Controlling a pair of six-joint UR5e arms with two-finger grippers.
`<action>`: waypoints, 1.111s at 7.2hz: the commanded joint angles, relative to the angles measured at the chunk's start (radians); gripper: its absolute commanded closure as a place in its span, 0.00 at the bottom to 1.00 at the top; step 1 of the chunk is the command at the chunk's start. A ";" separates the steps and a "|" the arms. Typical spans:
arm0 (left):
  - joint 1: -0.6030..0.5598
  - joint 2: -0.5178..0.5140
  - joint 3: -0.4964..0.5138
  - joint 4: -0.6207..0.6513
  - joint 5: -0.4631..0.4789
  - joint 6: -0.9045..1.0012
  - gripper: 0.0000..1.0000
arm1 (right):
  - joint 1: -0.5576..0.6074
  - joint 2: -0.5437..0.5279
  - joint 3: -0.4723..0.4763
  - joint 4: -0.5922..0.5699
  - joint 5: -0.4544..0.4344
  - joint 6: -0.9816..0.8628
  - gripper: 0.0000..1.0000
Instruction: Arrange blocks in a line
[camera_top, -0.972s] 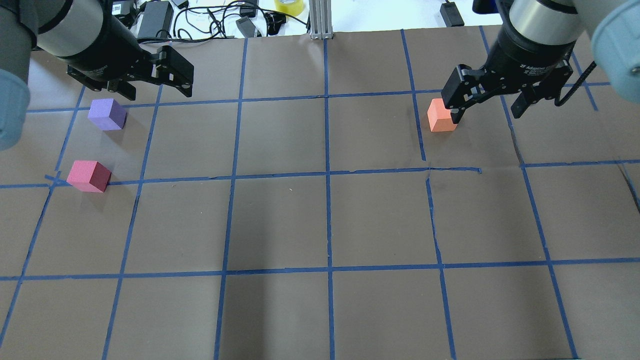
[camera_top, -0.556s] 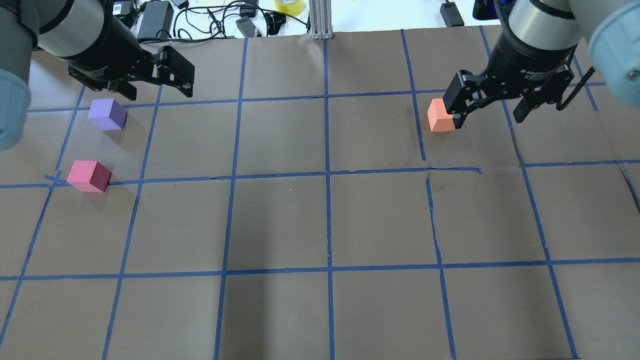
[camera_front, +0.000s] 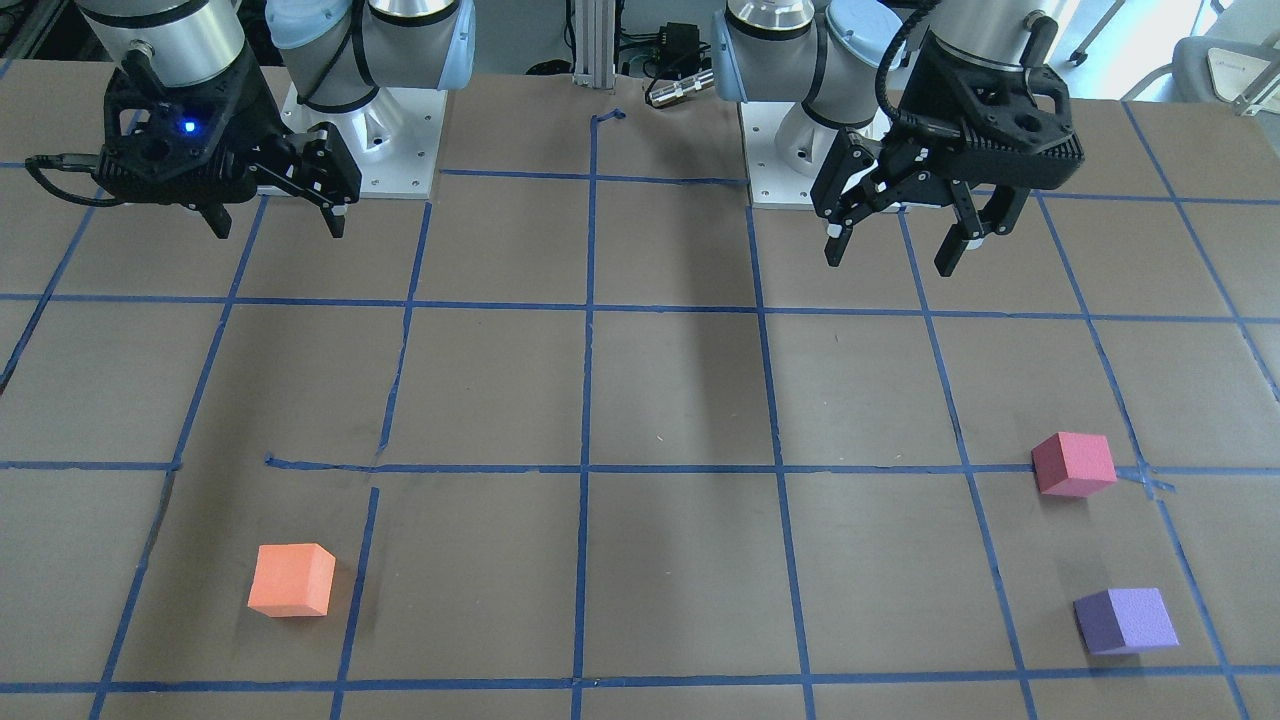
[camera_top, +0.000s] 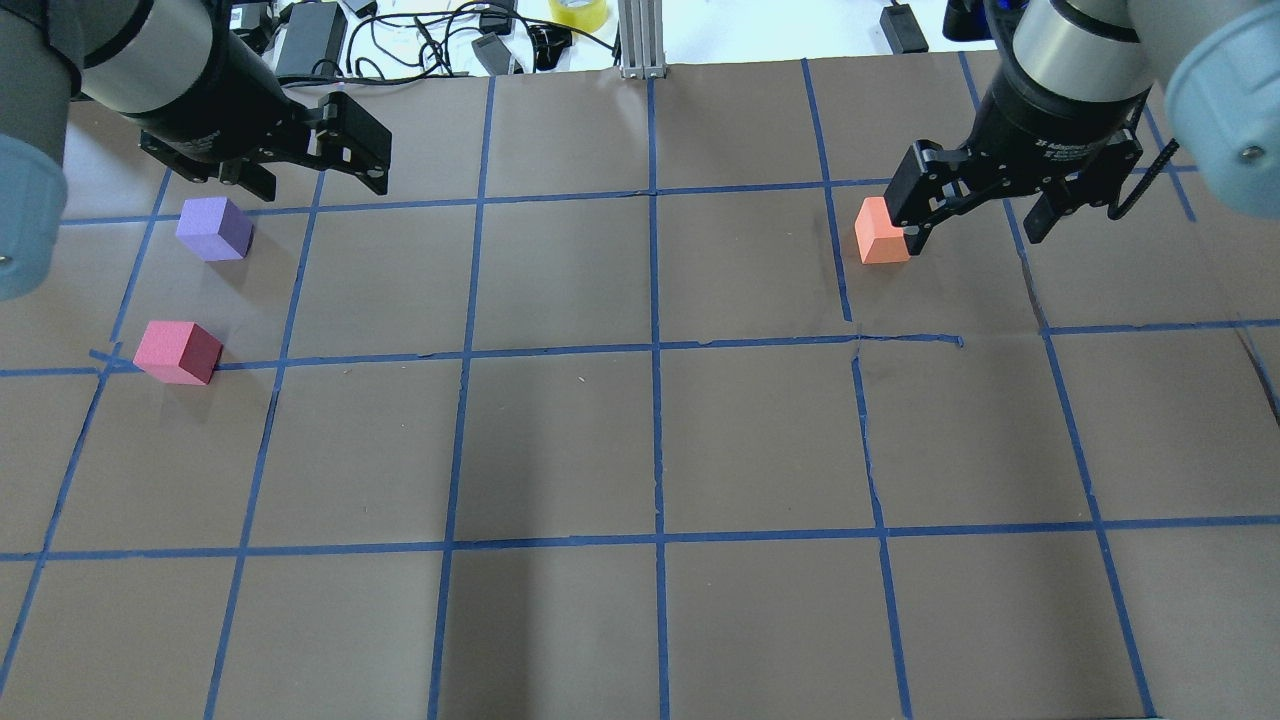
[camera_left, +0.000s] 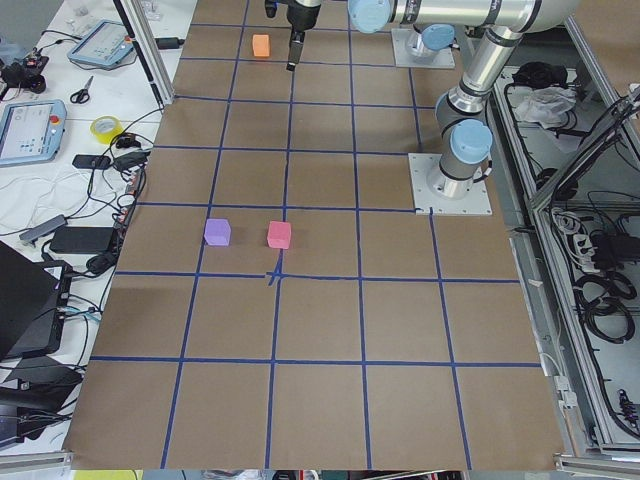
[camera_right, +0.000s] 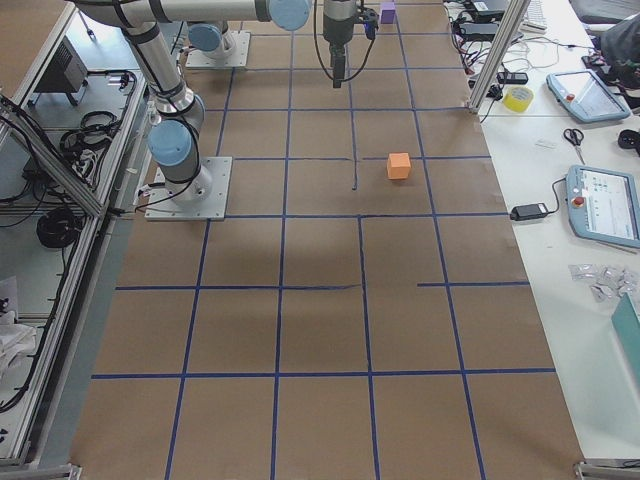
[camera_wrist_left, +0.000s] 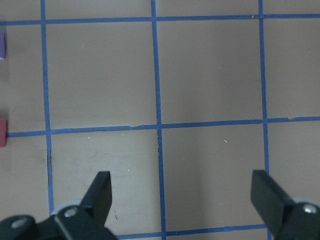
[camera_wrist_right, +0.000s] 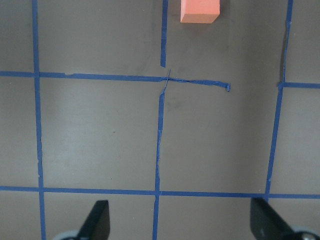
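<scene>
The orange block (camera_top: 882, 232) (camera_front: 291, 580) lies alone on the right half of the table and shows at the top of the right wrist view (camera_wrist_right: 200, 11). The purple block (camera_top: 213, 228) (camera_front: 1125, 620) and the pinkish-red block (camera_top: 178, 351) (camera_front: 1073, 463) lie close together on the left half. My right gripper (camera_top: 975, 235) (camera_front: 270, 212) is open and empty, high above the table, on the robot's side of the orange block. My left gripper (camera_top: 315, 187) (camera_front: 890, 260) is open and empty, high up, apart from the purple and pinkish-red blocks.
Brown paper with a blue tape grid (camera_top: 655, 350) covers the table. Cables, a power brick (camera_top: 310, 40) and a yellow tape roll (camera_top: 578, 12) lie beyond the far edge. An aluminium post (camera_top: 640, 40) stands at the far middle edge. The arm bases (camera_front: 370, 140) stand at the robot's side.
The right arm has shifted slightly, its gripper still open above the table. The left gripper has stayed in place. The three blocks have not moved.
</scene>
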 joint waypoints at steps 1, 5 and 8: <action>0.000 -0.001 0.001 0.001 -0.001 0.000 0.00 | -0.003 0.092 -0.001 -0.112 0.004 -0.005 0.00; 0.000 -0.005 -0.001 0.001 -0.001 0.001 0.00 | -0.020 0.307 -0.001 -0.416 0.004 -0.096 0.00; 0.006 0.013 -0.001 -0.002 -0.001 0.003 0.00 | -0.047 0.478 -0.009 -0.629 0.017 -0.086 0.00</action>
